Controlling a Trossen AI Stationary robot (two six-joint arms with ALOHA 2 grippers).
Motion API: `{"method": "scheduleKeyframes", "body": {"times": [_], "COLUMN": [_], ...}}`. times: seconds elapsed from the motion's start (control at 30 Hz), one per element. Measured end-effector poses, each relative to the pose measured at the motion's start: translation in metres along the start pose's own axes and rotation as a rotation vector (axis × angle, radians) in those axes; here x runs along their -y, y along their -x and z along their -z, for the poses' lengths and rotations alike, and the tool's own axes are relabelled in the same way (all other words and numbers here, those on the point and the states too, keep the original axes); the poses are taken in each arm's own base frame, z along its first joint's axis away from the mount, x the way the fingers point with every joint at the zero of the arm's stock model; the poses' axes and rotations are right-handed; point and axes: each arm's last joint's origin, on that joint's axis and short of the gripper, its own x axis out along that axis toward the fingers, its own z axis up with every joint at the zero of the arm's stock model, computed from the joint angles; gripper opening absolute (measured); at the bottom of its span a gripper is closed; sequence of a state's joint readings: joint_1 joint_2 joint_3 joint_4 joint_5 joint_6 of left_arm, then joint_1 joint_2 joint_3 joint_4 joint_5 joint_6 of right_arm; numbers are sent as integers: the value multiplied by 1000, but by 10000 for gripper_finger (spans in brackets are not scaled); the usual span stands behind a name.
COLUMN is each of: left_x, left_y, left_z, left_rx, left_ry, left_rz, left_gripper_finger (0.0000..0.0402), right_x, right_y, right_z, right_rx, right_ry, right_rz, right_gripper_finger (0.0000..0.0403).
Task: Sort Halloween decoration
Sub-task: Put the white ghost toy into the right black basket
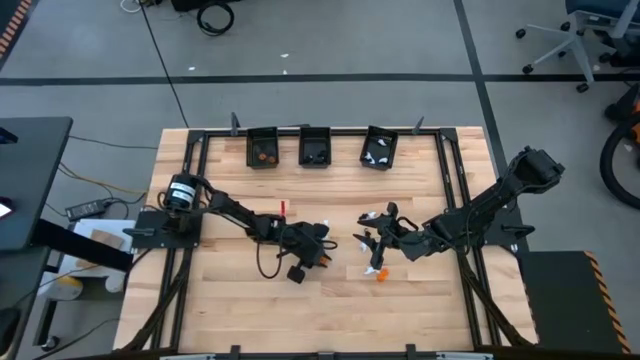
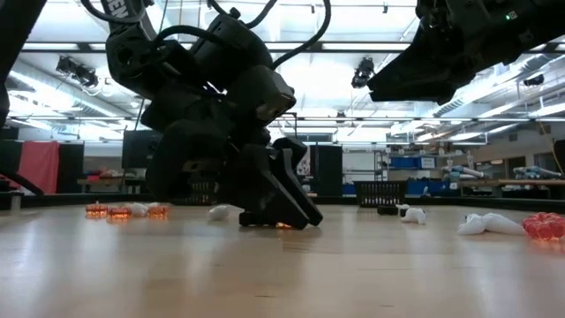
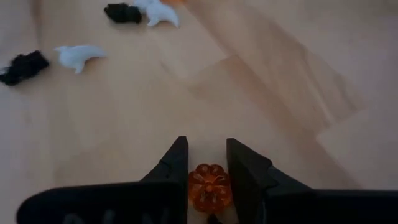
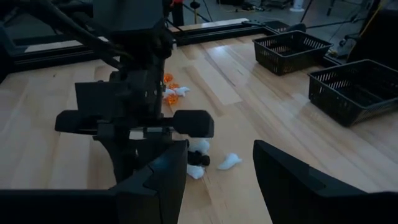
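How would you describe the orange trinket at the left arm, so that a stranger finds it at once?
Start at the wooden table and follow the left arm to its gripper near the middle. Between its jaws, shut on it, sits a small orange pumpkin. The nearby trinkets are white, black or orange, and lie loose.

Left claw [image 3: 208, 163] pinched low at the table; right claw [image 4: 214, 163] spread.

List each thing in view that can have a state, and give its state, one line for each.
Left gripper: down at the table, shut on an orange pumpkin.
Orange pumpkin: between the left fingers.
Right gripper: open, holds nothing.
Three bins: at the table's far edge, trinkets inside.
White trinkets: loose on the table.
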State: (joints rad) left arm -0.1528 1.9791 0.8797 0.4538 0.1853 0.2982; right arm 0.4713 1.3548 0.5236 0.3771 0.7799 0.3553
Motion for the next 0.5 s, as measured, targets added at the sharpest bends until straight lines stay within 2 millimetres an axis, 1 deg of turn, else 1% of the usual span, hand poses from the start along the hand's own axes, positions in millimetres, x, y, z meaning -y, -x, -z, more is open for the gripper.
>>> {"method": "scheduleKeyframes", "body": {"times": [0.13, 0.23, 0.37, 0.5], "left_x": [-4, -7, -11, -13], "left_y": [8, 12, 17, 17], "left_z": [-9, -11, -14, -16], "left_rx": [23, 25, 25, 42], "left_ry": [-13, -8, 0, 54], "left_rz": [-44, -50, -54, -59], "left_gripper_finger": [65, 60, 44, 37], "right_x": [0, 0, 0, 0], "right_y": [0, 0, 0, 0], "right_z": [0, 0, 0, 1], "right_rx": [0, -2, -3, -5], "right_ry": [1, 2, 4, 5], "right_rz": [0, 0, 1, 2], "right_gripper_finger": [189, 189, 189, 189]}}
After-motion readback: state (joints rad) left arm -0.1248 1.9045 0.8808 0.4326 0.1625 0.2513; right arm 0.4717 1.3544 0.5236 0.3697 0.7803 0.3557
